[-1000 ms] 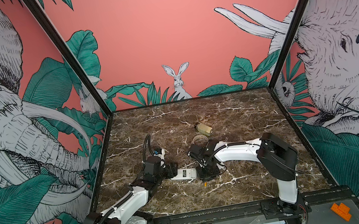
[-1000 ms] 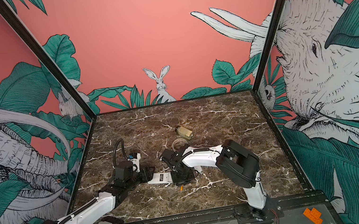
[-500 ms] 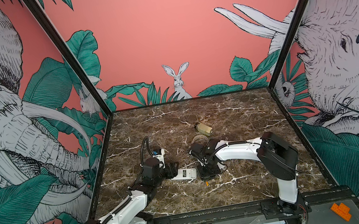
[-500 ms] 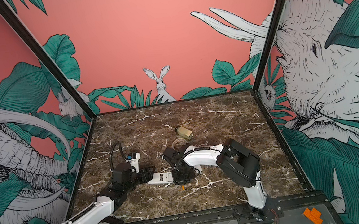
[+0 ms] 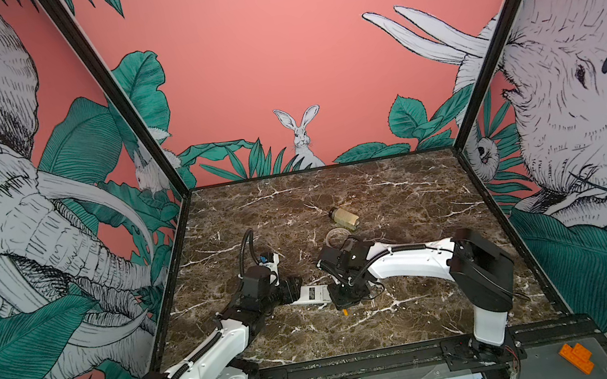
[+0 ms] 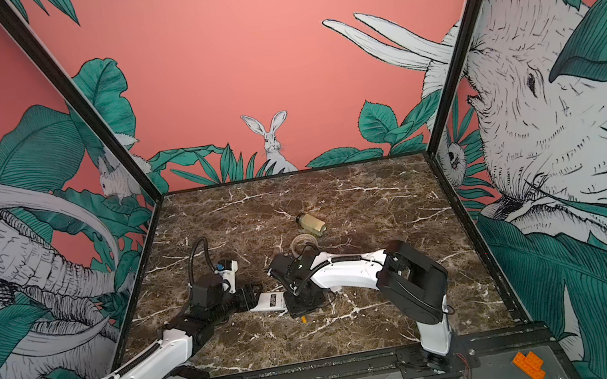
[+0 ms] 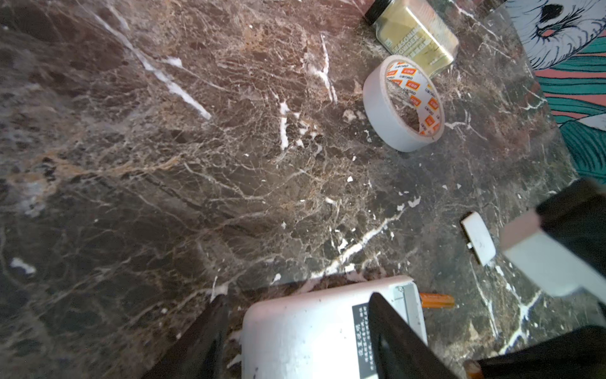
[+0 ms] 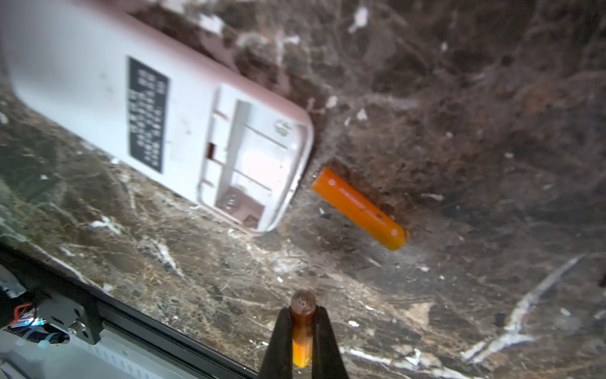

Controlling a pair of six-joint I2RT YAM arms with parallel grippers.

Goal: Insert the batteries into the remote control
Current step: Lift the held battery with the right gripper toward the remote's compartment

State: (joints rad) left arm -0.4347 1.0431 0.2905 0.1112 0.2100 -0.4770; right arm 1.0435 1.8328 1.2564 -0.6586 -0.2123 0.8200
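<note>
The right tool point(image 8: 303, 315) pinches one battery point(image 8: 302, 347) lengthwise, so it should turn it level over the remote point(image 8: 98, 82)'s open bay point(image 8: 249, 157), spring end first, while the left tool point(image 7: 296, 297), straddling the remote on the counter point(image 8: 459, 98) with its grip unclear, steadies it beside the spare battery point(image 8: 359, 208).

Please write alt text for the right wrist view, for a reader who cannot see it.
The right gripper is shut on an orange battery. Beyond it, the white remote control shows its back, its battery compartment open and empty, with a second battery lying on the marble table beside it.
</note>
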